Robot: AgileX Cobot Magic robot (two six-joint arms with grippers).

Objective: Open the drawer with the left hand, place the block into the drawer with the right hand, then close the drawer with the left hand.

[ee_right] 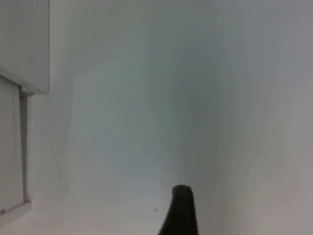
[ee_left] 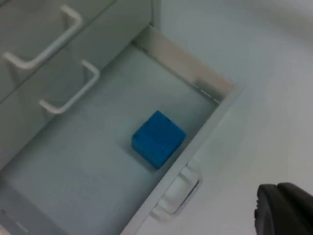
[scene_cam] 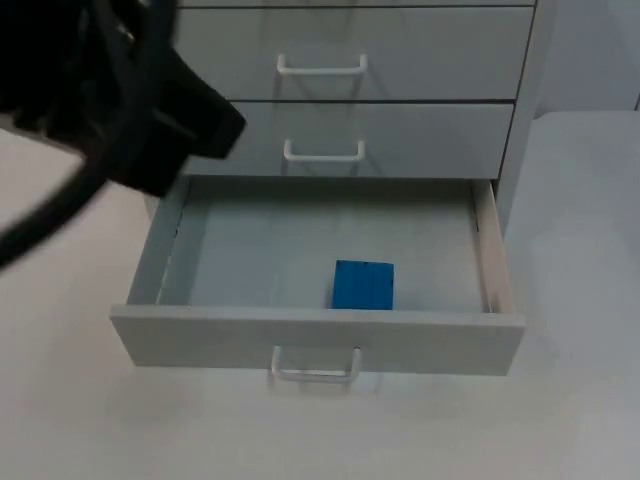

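The bottom drawer (scene_cam: pixel 300 240) of a light grey drawer cabinet (scene_cam: pixel 400 60) is pulled all the way out over the white table (scene_cam: pixel 580 300), and the blue block (scene_cam: pixel 362 285) is sat on the drawer floor, close behind the front panel (scene_cam: pixel 200 345) and a bit right of the middle. It's seen in the left wrist view too (ee_left: pixel 158 138), resting flat, just inside the front wall and well apart from the side walls. The white bow handle (scene_cam: pixel 315 368) on the open drawer's front is untouched. At least three closed drawers are stacked above it, the nearest two with their handles in view.

The left arm (scene_cam: pixel 120 110) is on the move up high over the drawer's back left corner, clear of the drawer. Both black fingertips of the left gripper (ee_left: pixel 283 208) can be made out, close together, hanging over the bare table just off the drawer front and apart from the handle (ee_left: pixel 176 196). That gripper is closed.

The right gripper (ee_right: pixel 180 210) is held out over bare table beside the cabinet's side wall (ee_right: pixel 24 44), with nothing gripped as far as can be seen; just one fingertip is visible, so whether it's open or closed can't be told.
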